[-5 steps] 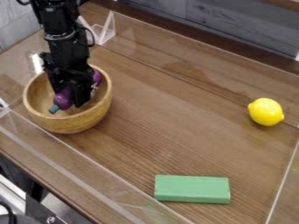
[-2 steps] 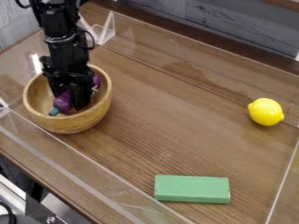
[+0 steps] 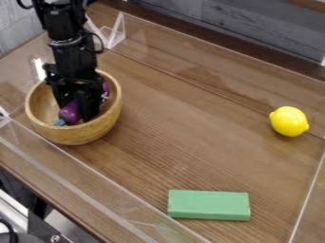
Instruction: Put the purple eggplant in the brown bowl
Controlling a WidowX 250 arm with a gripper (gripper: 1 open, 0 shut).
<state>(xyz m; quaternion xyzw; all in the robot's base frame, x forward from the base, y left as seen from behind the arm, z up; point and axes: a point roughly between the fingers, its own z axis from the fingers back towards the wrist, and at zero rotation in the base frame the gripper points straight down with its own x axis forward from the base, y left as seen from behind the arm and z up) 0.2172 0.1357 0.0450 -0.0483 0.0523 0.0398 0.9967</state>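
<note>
Nothing moved; tool (image 3: 76,102) still grips purple eggplant (image 3: 68,113) inside brown bowl (image 3: 91,127).

Gripper (image 3: 79,102) fills brown bowl (image 3: 76,128); wide bare tabletop (image 3: 191,114) between bowl, lemon (image 3: 290,121), green block (image 3: 210,204).

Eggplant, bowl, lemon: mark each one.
purple eggplant (image 3: 66,114), camera view, visible purple body beside the end effector.
brown bowl (image 3: 99,126), camera view, front right outer wall.
yellow lemon (image 3: 290,121), camera view, middle.
</note>
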